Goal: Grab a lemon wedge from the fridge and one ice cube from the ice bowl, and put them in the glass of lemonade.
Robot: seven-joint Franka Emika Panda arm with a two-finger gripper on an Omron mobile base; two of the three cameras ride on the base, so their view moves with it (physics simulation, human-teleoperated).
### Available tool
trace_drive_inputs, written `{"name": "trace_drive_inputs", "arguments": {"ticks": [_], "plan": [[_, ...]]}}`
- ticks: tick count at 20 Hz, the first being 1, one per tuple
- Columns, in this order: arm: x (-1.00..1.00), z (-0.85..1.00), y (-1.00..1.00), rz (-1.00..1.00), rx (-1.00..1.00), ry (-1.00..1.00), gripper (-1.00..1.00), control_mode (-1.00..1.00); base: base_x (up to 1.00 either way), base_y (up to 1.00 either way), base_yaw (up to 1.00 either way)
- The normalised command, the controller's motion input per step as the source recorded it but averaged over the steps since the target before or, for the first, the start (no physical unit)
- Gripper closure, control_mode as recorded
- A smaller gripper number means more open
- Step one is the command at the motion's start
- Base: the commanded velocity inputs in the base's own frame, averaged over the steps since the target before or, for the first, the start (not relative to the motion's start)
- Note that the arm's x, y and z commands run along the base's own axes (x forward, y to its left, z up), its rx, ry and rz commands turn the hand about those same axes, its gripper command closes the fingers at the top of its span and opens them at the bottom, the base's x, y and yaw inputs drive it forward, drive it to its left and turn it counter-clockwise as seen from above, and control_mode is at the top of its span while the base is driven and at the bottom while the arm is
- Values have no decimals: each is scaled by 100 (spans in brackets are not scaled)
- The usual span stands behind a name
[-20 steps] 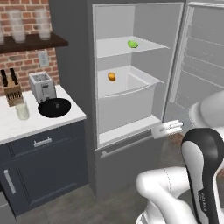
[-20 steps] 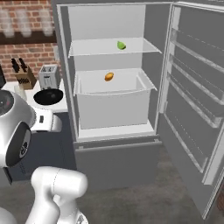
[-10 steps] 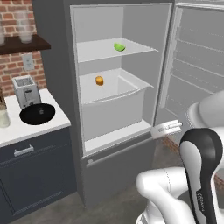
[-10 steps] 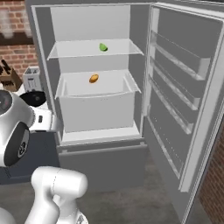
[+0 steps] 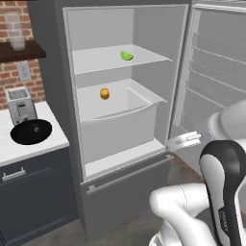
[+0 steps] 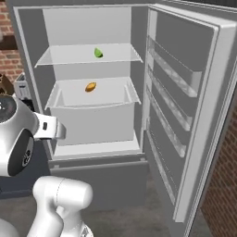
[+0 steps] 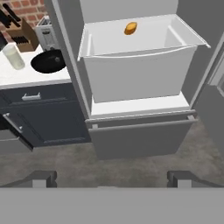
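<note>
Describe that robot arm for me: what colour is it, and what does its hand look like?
The arm is made of glossy white, rounded segments with dark, nearly black joint sections; one dark section carries small pale lettering too small to read. No loose cables show. The gripper ends in two small, blocky, dark grey fingertips set wide apart.

One tall dark grey fridge (image 5: pixel 57 96) with its door open; one lime-green lemon wedge (image 5: pixel 127 55); one small round orange fruit (image 5: pixel 104 93); one shallow black ice bowl (image 5: pixel 30 132); one silver toaster (image 5: pixel 20 105); one wooden knife block (image 7: pixel 21 31); one short clear tumbler of pale lemonade (image 7: pixel 13 57).
</note>
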Motion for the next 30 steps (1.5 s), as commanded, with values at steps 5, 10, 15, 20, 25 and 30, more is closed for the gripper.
{"name": "trace_drive_inputs", "arguments": {"ticks": [5, 10, 15, 20, 25, 30], "plan": [[0, 0, 0, 0, 0, 0, -100, 100, 28, 33, 9], [0, 0, 0, 0, 0, 0, -100, 100, 17, -1, 8], [0, 0, 0, 0, 0, 0, -100, 100, 28, -10, 10], [0, 0, 0, 0, 0, 0, -100, 100, 49, -16, 15], [0, 0, 0, 0, 0, 0, -100, 100, 33, -36, 17], [0, 0, 0, 0, 0, 0, -100, 100, 4, -51, 15]]}}
